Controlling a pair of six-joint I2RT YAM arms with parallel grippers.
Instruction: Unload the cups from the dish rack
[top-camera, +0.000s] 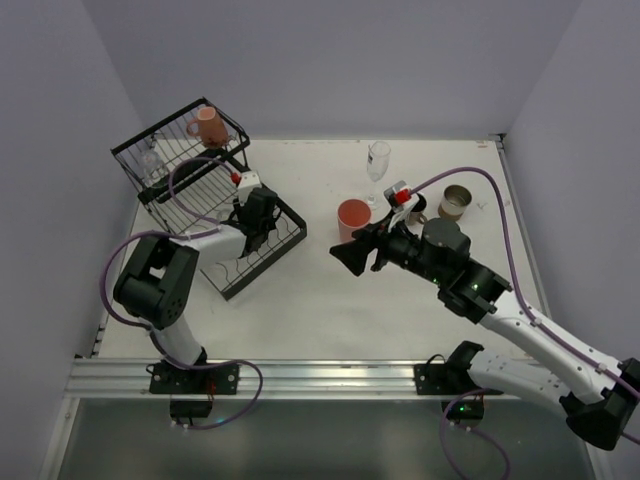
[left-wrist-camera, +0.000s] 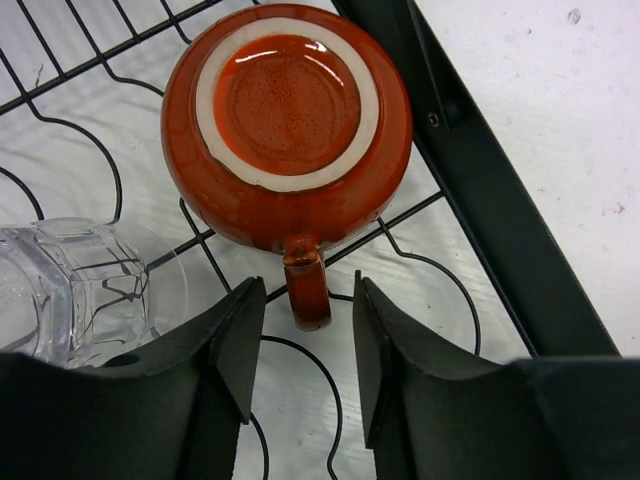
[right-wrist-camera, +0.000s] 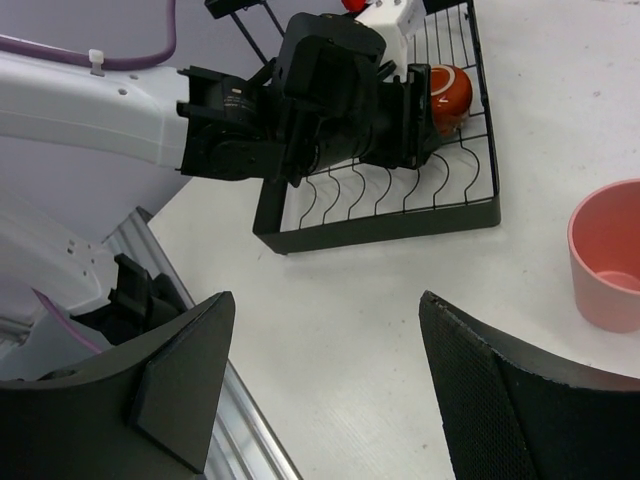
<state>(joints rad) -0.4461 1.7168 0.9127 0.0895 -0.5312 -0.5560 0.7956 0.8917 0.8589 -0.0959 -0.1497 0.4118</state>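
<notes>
Counter (top-camera: 330, 310) carried dish rack (right-wrist-camera: 380, 222) at left | left end effector (left-wrist-camera: 308, 300) partly parted, fingers straddling handle of inverted orange-red mug (left-wrist-camera: 287, 120) on rack's flat tray, gaps either side | right end effector (right-wrist-camera: 322, 330) wide, empty, over counter | pink mug (top-camera: 208, 126) in raised basket | salmon tumbler (top-camera: 353, 217) upright on counter

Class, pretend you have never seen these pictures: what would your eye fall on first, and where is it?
The upside-down orange-red mug in the dish rack stands out most, its handle lying between the fingers of the open left gripper. Next comes the salmon tumbler, upright on the table beside the open right gripper.
</notes>
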